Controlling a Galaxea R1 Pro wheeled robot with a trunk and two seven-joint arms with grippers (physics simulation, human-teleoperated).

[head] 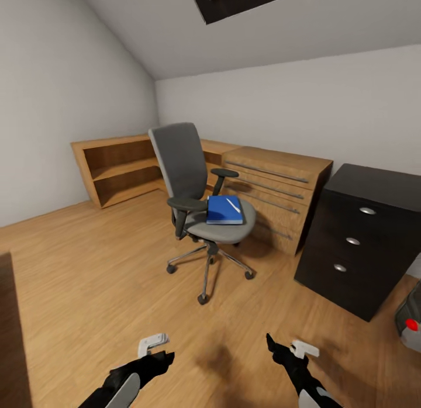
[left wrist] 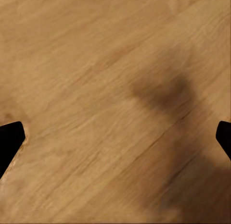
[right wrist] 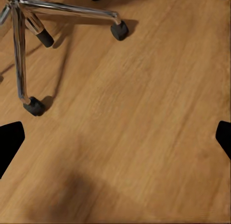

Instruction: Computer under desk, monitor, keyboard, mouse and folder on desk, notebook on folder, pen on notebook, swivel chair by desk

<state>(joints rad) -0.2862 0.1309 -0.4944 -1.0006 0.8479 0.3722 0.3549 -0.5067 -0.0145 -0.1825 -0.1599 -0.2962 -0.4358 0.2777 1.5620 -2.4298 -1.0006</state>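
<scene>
Blue folder (head: 224, 210) lies flat on the middle of the swivel chair (head: 196, 192) seat, pen (head: 233, 205) probably loose on top. Stiff, light, slippery: pinch an edge. My left gripper (head: 153, 345) and right gripper (head: 287, 345) fingers released, empty.

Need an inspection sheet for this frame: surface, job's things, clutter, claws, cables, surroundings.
Surface: wood floor; black drawer unit of the desk at right.
Job's things: swivel chair stands on the floor, apart from the drawer unit; blue folder lies on its seat with the white pen on top; computer partly seen at the right edge, red light showing.
Clutter: nothing seen.
Claws: left claw and right claw both low over the floor, open, empty.
Cables: nothing seen.
Surroundings: light-wood shelving unit, light-wood drawer chest, sloped ceiling.
</scene>
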